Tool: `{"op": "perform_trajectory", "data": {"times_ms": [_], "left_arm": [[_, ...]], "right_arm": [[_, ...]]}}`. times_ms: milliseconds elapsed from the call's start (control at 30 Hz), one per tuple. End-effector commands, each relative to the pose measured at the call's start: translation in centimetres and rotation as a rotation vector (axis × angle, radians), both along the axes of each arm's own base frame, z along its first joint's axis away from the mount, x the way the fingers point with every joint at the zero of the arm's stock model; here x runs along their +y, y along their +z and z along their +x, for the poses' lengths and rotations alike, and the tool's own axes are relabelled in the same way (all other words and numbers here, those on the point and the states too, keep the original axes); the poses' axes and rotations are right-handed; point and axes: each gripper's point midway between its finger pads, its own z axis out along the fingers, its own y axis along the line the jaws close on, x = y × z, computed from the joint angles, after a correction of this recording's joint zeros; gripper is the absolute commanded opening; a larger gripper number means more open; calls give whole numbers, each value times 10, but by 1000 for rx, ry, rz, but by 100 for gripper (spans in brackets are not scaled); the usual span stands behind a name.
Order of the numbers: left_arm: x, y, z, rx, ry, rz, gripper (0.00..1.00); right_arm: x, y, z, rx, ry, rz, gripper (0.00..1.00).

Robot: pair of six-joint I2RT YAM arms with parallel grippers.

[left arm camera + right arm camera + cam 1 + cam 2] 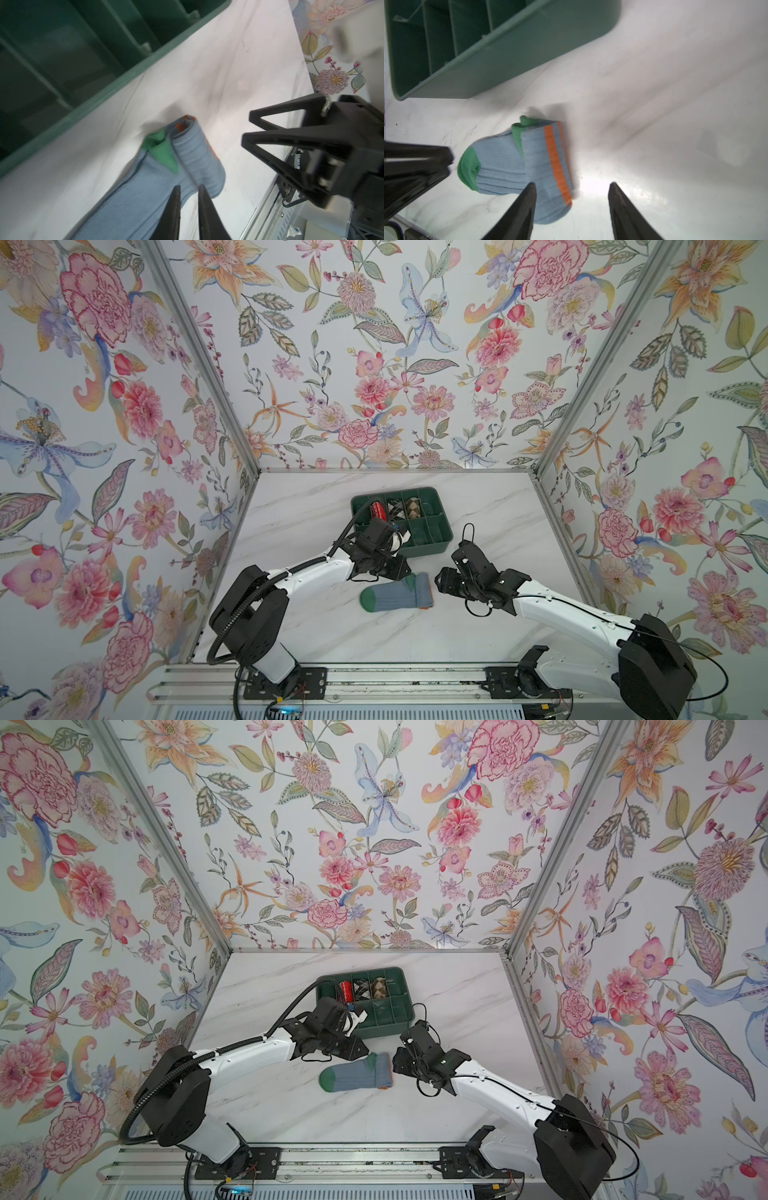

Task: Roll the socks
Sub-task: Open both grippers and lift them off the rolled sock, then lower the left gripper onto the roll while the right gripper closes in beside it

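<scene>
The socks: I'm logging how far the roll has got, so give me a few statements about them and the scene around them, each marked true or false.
The socks lie on the table, outside the green tray. True.
The right gripper is shut on the socks. False: its jaws stand open, holding nothing.
The socks' cuff end is turned over on itself; the green toe lies flat. True.
The green tray is empty. False: three sock bundles sit in its far row.

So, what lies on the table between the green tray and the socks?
Nothing: there is only bare marble table between the green tray and the socks, as the right wrist view shows clearly.
</scene>
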Motion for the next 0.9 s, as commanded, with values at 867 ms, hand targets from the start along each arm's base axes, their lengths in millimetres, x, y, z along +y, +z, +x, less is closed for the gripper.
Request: {"op": "perform_trajectory", "data": {"times_ms": [867], "left_arm": [[-26, -64, -39, 89, -23, 189, 1]], "right_arm": [[3, -29, -15, 134, 90, 223, 53]]}}
